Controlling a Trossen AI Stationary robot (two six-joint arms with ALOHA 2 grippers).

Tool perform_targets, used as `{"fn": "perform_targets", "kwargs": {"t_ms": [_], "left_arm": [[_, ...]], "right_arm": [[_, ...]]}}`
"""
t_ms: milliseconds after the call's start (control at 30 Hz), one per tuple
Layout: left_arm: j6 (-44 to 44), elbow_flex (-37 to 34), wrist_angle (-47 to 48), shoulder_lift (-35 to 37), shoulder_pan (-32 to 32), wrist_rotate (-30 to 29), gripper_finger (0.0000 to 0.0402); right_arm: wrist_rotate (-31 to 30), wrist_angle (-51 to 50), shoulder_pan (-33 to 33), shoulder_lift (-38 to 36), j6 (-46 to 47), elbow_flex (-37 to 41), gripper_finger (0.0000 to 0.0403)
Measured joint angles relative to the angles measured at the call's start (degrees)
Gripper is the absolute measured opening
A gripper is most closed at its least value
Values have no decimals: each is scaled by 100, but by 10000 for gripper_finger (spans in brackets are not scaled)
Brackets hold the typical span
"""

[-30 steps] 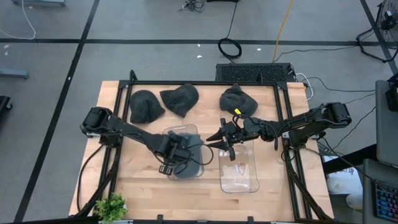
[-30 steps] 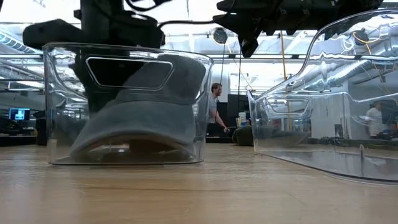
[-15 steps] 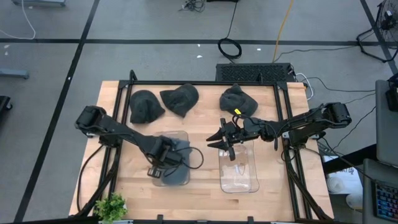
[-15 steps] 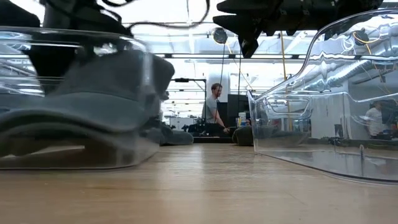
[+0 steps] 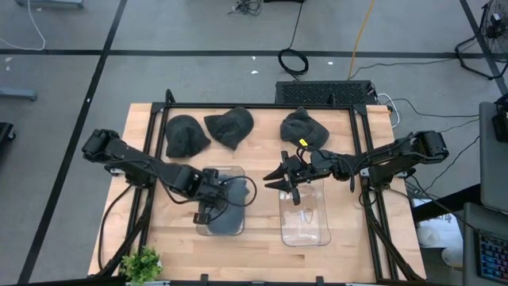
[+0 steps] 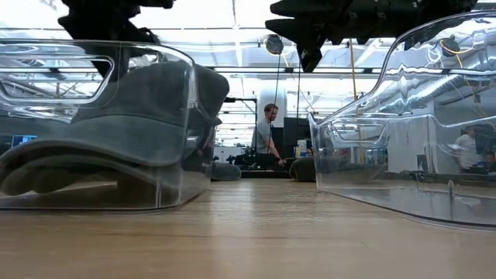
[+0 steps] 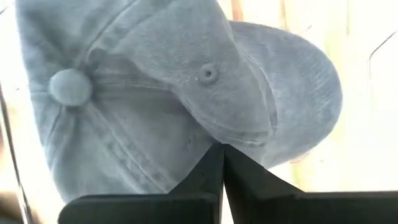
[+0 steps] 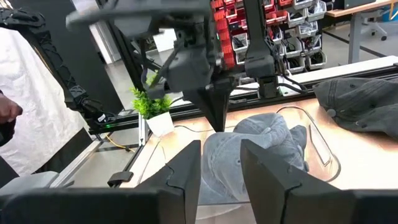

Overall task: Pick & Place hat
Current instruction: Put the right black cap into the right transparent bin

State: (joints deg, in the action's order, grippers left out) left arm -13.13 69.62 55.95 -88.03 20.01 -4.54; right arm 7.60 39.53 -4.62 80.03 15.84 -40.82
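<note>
A grey cap (image 5: 228, 204) lies crown-up inside a clear plastic bin (image 5: 240, 171) left of the table's middle; the low view shows the cap (image 6: 139, 132) filling the bin (image 6: 180, 70). My left gripper (image 5: 207, 193) is shut and points down over the cap's crown (image 7: 155, 93), fingertips together (image 7: 222, 149). My right gripper (image 5: 275, 179) is open and hovers above the far end of a second clear bin (image 5: 306, 229) that holds nothing. From the right wrist view (image 8: 221, 165) the left gripper (image 8: 214, 118) and the cap (image 8: 249, 149) show ahead. My left gripper's shut fingertips (image 7: 214, 162) come from above, pointing down, at the cap's crown beside a seam and an eyelet (image 7: 208, 74). I cannot tell whether they touch the cloth or stand just over it.
Three more dark grey caps lie along the far side: (image 5: 184, 135), (image 5: 230, 125), (image 5: 304, 127). A small potted plant (image 5: 143, 262) stands at the near left corner. A black frame (image 5: 262, 106) borders the table. Bare wood lies between and in front of the bins.
The bin with the cap has slid along the table toward the left edge and a little nearer, the cap staying inside. My left gripper moved leftward with it, then rose slightly. My right arm kept still.
</note>
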Motion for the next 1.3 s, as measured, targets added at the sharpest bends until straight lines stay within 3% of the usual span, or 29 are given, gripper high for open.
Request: {"fn": "perform_targets", "kwargs": {"t_ms": [200,333,433,567,733,833,967,1100,1300], "left_arm": [[-646,2,-9,271,-101,-262,11],[-296,0,-201,889,-187,-1159,52],[335,-82,-1071,1663,-189,-1724,91],[1406,-717,-2668,2751,-276,-1790,138],[1313,-1702,-4117,3704,-612,-1809,194],[1358,-2093,-4483,3956,-783,-1808,226],[1738,-2379,-4659,4015,-953,-1808,257],[1957,-2400,-4688,3895,-1069,-1805,277],[1960,-2402,-4665,3766,-1106,-1791,291]], "right_arm": [[-2,2,0,0,-157,0,100],[-30,-17,2,-60,-288,-2,100],[-242,-141,4,-103,-354,-2,100],[-886,-844,61,-371,-699,-2,100],[-2376,-2570,468,-1050,-1203,-129,115],[-2843,-3917,1033,-1427,-1300,-390,149],[-2131,-5507,2229,-1398,-1007,-887,207],[-1386,-6242,3440,-867,-1280,-1339,250],[-569,-6885,4707,87,-2080,-2152,270]]}}
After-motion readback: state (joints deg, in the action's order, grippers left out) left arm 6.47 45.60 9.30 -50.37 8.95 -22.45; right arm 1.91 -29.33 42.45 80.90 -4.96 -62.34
